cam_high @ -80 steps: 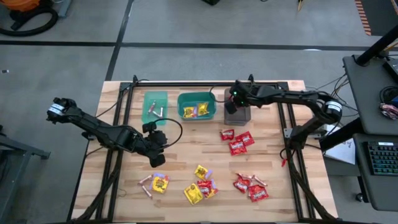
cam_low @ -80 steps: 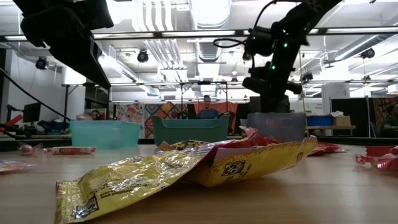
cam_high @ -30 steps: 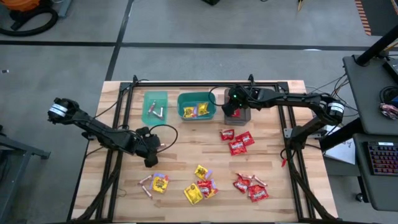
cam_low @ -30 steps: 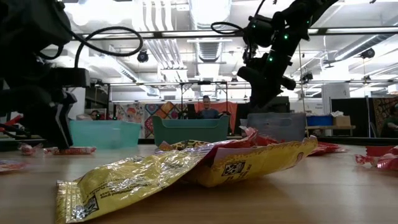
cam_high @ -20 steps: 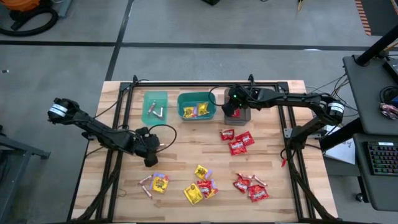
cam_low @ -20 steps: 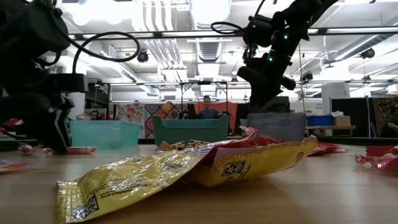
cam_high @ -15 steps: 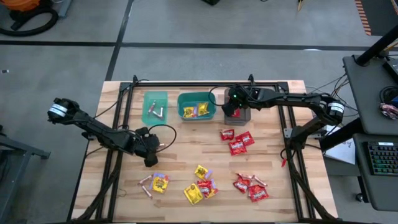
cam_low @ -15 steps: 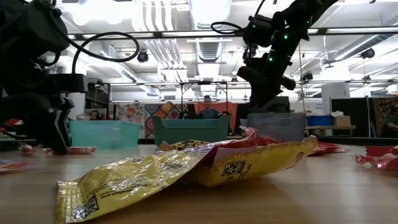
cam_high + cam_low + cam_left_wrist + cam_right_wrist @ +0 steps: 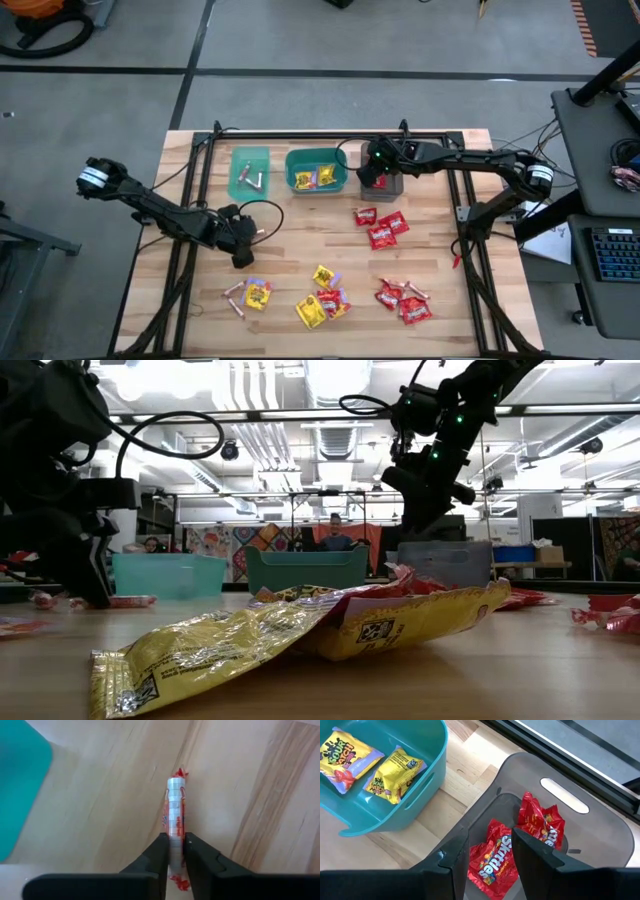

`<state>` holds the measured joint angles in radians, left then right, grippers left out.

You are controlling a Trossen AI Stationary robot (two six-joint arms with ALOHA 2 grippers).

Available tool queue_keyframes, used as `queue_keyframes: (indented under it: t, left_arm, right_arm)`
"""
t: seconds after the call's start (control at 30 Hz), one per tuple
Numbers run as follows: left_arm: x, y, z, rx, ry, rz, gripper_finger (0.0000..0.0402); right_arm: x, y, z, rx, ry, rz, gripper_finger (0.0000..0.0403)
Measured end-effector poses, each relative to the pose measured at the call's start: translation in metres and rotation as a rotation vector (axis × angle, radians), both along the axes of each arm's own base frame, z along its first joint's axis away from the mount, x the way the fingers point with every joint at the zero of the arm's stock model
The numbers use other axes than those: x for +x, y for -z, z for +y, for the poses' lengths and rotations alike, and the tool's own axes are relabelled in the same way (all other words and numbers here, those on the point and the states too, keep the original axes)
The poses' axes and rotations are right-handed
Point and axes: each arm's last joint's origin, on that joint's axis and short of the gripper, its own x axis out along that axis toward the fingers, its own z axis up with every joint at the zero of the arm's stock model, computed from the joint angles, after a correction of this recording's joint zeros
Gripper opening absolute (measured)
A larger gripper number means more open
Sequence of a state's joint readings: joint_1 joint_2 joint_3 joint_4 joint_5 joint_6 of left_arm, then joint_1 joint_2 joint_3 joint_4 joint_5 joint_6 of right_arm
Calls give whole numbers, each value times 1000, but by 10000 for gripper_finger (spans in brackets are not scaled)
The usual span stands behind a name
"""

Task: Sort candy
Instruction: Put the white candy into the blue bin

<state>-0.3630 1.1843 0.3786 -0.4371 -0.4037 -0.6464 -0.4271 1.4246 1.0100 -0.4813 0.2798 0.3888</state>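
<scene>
A thin pinkish-tan candy stick [image 9: 175, 805] lies flat on the wood near the table's left, and my left gripper [image 9: 175, 836] is shut on it; the high view shows this gripper [image 9: 244, 243] in front of the light-teal bin [image 9: 250, 172]. My right gripper [image 9: 490, 834] hangs open above the grey bin [image 9: 580, 827], clear of the two red packets [image 9: 492, 857] lying in the bin. Loose red packets [image 9: 381, 228], yellow packets [image 9: 322, 277] and sticks [image 9: 234, 292] lie on the table's near half. My left gripper pinches the candy stick between its two fingers [image 9: 161, 845], one on each long side, close to the stick's nearer end [image 9: 175, 851]. The fingers slant down from the table's left. The stick lies flat on the table and reaches out beyond the fingertips.
The teal bin [image 9: 316, 170] with yellow packets [image 9: 395, 770] stands between the light-teal and grey bins at the far side. More red packets [image 9: 403, 300] lie near right. A dark frame [image 9: 300, 136] edges the table. Bare wood [image 9: 300, 235] lies between bins and candy.
</scene>
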Motion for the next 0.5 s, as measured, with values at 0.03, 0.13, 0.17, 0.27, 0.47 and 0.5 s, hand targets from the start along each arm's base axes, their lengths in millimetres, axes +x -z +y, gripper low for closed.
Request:
queue_keyframes:
  t: [0.03, 0.13, 0.17, 0.27, 0.47, 0.5]
  left_arm:
    - [0, 0, 0, 1, 0, 0, 28]
    - [0, 0, 0, 2, -1, -1, 17]
    - [0, 0, 0, 2, -1, -5, 16]
    - [2, -3, -1, -4, 0, -13, 14]
    - [11, -32, -3, 22, 7, -78, 12]
    - [12, -39, -2, 38, -5, -89, 12]
  right_arm:
    - [0, 0, 0, 0, 0, 0, 138]
    - [0, 0, 0, -1, -2, 1, 138]
    - [0, 0, 0, -3, -6, 4, 138]
    - [0, 0, 0, -4, -10, 5, 138]
    - [1, 0, 2, -3, -15, 5, 138]
    - [1, 0, 2, -2, -16, 4, 138]
